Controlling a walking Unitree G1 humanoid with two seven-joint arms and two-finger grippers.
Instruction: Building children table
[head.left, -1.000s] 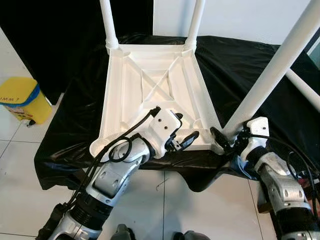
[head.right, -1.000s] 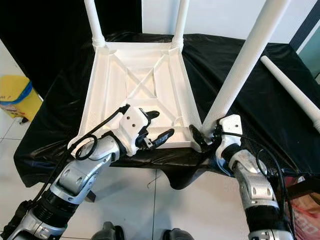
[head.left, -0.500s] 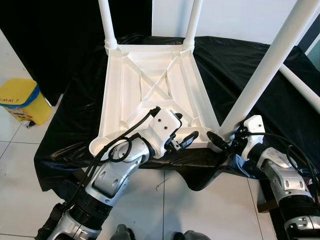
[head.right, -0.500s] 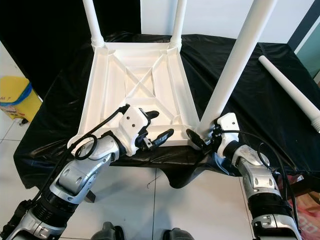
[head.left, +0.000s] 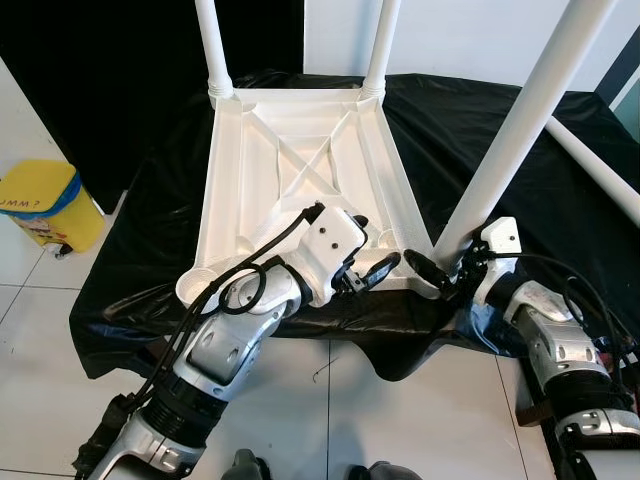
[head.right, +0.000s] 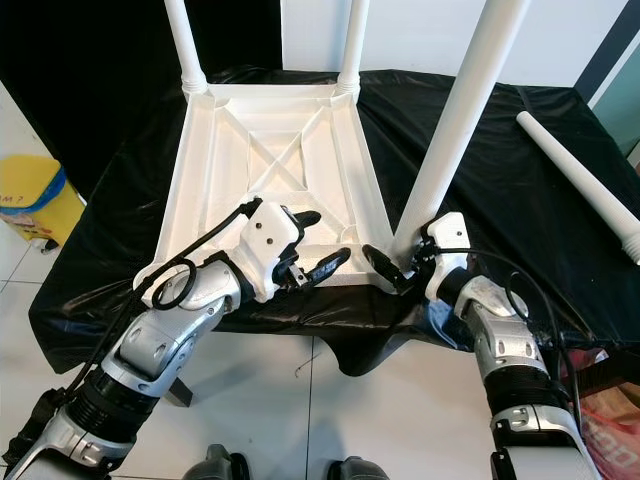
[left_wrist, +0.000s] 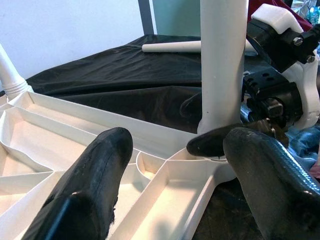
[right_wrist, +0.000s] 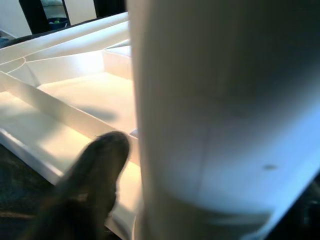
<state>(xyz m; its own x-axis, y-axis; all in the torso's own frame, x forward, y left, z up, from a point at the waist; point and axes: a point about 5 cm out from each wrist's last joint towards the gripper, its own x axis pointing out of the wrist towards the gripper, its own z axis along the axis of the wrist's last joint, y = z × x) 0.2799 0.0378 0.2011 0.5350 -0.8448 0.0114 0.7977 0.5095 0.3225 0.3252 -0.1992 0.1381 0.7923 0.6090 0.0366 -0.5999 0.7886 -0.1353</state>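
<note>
1. White plastic table top (head.left: 300, 190) lies upside down, ribbed underside up, on a surface covered with black cloth (head.left: 470, 130); its near edge lies on the cloth, which extends past it at the front.
2. Two white legs stand upright in the far corners: far left leg (head.left: 213, 45), far right leg (head.left: 383, 45).
3. Third leg (head.left: 525, 110) stands in the near right corner socket, leaning to the right at the top.
4. Near left corner socket (head.left: 192, 285) has no leg in it.
5. Loose fourth leg (head.right: 575, 170) lies flat on the black cloth, well apart from the table top, on the right.
6. Right gripper (head.left: 440, 275) is at the base of the third leg, black fingers on either side of it, clamped around the leg just above the socket. Right wrist view: leg very close and blurred, one dark finger (right_wrist: 95, 175) beside it, table ribs behind.
7. Left gripper (head.left: 372, 262) is over the near edge of the table top, just left of the near right corner, fingers spread apart, holding nothing. Left wrist view: both fingers (left_wrist: 90, 185) wide apart over the ribbed compartments, third leg (left_wrist: 222, 65) and right gripper ahead between them.
8. Yellow bin (head.left: 40, 205) with blue band stands on the white tiled floor (head.left: 40, 330) at left, well apart from the cloth.
9. Black backdrop behind at left, white wall behind at right.
</note>
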